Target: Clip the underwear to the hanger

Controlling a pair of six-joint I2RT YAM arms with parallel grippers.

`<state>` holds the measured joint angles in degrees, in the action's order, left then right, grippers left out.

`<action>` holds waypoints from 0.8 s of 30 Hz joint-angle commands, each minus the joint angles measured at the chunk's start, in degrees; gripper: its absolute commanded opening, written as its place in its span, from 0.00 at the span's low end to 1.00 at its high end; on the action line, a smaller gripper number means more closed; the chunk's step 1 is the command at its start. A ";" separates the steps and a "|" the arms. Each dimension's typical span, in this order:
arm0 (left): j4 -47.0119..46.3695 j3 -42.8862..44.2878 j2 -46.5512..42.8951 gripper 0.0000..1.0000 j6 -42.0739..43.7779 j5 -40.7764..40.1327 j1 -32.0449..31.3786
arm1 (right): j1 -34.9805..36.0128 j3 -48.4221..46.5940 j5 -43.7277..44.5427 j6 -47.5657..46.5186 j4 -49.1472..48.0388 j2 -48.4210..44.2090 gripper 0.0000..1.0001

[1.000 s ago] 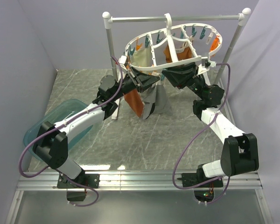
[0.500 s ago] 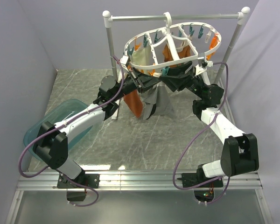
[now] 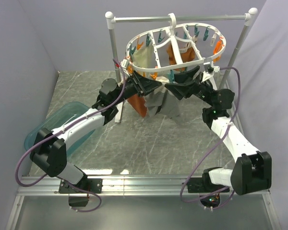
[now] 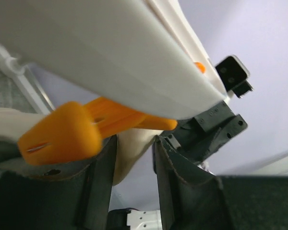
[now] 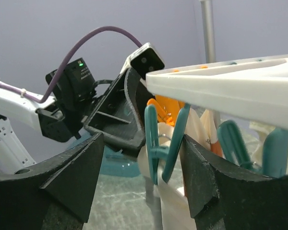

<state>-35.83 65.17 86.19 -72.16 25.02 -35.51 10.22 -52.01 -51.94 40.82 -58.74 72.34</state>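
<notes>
The white oval hanger hangs by its hook from the rail, with orange and teal pegs under its ring. The cream and grey underwear dangles below its front rim. A teal peg is clamped on the cream cloth. My right gripper stands open around that peg, with its right finger close beside the peg's arm. My left gripper is open just under the rim, beside an orange peg. A fold of cream cloth hangs loose between its fingers.
A silver rail stand with white knobs carries the hanger at the back. Rust-orange garments and plain cream ones hang from other pegs. A teal bin sits at the left, under the left arm. Lavender-grey walls close both sides.
The left gripper went from shut to open, and the right gripper spread wider around the teal peg. The hanger's front rim sank slightly and the right forearm swung outward.
</notes>
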 commanded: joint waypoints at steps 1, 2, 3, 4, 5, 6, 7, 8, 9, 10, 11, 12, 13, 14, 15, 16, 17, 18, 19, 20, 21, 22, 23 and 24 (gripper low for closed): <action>2.34 -1.27 -3.39 0.43 5.71 -1.28 1.23 | -0.64 1.12 -0.26 -6.35 7.57 -4.65 0.71; 2.78 -1.97 -3.66 0.43 6.50 -1.46 1.58 | -0.73 1.90 -0.26 -7.15 9.15 -6.23 0.72; 3.48 -2.23 -4.27 0.45 8.07 -1.72 1.67 | -0.73 2.35 -0.18 -8.03 11.87 -6.94 0.72; 4.97 -2.41 -4.54 0.45 8.78 -2.07 1.93 | -0.81 2.87 0.00 -9.60 13.11 -7.64 0.72; 5.51 -3.02 -4.89 0.47 10.01 -2.16 2.45 | -0.90 3.75 0.17 -10.23 14.34 -9.13 0.73; 6.21 -3.20 -5.16 0.47 10.63 -2.16 2.72 | -0.90 4.10 0.35 -10.93 16.88 -9.75 0.75; 7.52 -3.38 -5.33 0.48 11.16 -2.34 3.07 | -0.99 4.46 0.53 -12.50 18.38 -10.45 0.75; 8.06 -3.73 -5.59 0.49 12.03 -2.43 3.86 | -0.99 5.16 0.96 -13.04 19.79 -11.68 0.75; 8.50 -3.82 -5.86 0.49 12.57 -2.43 4.13 | -1.16 5.68 1.05 -13.74 21.72 -12.39 0.76; 8.85 -3.99 -6.12 0.49 13.09 -2.60 4.39 | -1.25 6.21 1.14 -14.01 22.61 -13.18 0.77; 9.46 -4.26 -6.30 0.49 13.45 -2.78 4.83 | -1.34 7.17 1.23 -14.27 23.49 -14.84 0.77; 9.64 -4.43 -6.74 0.50 14.41 -2.69 5.01 | -1.43 7.79 1.23 -14.62 24.98 -15.73 0.78; 10.17 -4.70 -7.00 0.50 14.94 -2.87 5.10 | -1.43 8.76 1.23 -14.97 25.95 -17.65 0.78; 10.61 -4.78 -7.18 0.52 15.64 -3.04 5.53 | -1.60 9.20 1.32 -15.24 26.91 -18.62 0.78; 10.78 -5.05 -7.53 0.52 16.08 -2.87 5.80 | -1.69 9.64 1.41 -15.68 28.66 -19.68 0.79; 11.22 -5.14 -7.70 0.53 16.43 -2.87 5.89 | -1.69 10.34 1.41 -16.12 29.73 -21.69 0.79; 11.57 -5.22 -8.05 0.53 17.31 -2.52 6.24 | -2.04 10.52 1.41 -16.47 31.74 -22.58 0.79; 11.58 -5.49 -8.32 0.55 17.75 -2.25 6.50 | -2.22 10.70 1.41 -16.73 32.72 -23.46 0.79; 11.66 -5.66 -8.41 0.57 18.19 -2.16 6.50 | -2.48 11.05 1.14 -16.82 33.68 -24.95 0.79; 11.84 -5.84 -8.76 0.59 18.98 -2.08 6.59 | -2.92 11.23 1.06 -16.82 35.52 -25.66 0.79; 11.75 -6.01 -9.11 0.60 19.33 -1.29 6.68 | -3.62 11.66 0.88 -16.82 36.32 -26.36 0.79; 11.40 -6.54 -9.37 0.61 19.60 -0.76 6.68 | -4.15 12.54 0.62 -17.00 36.94 -27.76 0.79; 11.23 -6.80 -9.64 0.66 20.12 -0.24 6.68 | -4.50 12.98 0.35 -17.26 38.42 -28.47 0.79; 10.96 -7.16 -10.34 0.67 20.39 0.03 6.68 | -5.55 13.42 0.26 -18.05 39.13 -29.00 0.79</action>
<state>-23.64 58.81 79.05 -54.94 23.00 -28.99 6.50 -39.94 -51.13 24.75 -24.12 45.47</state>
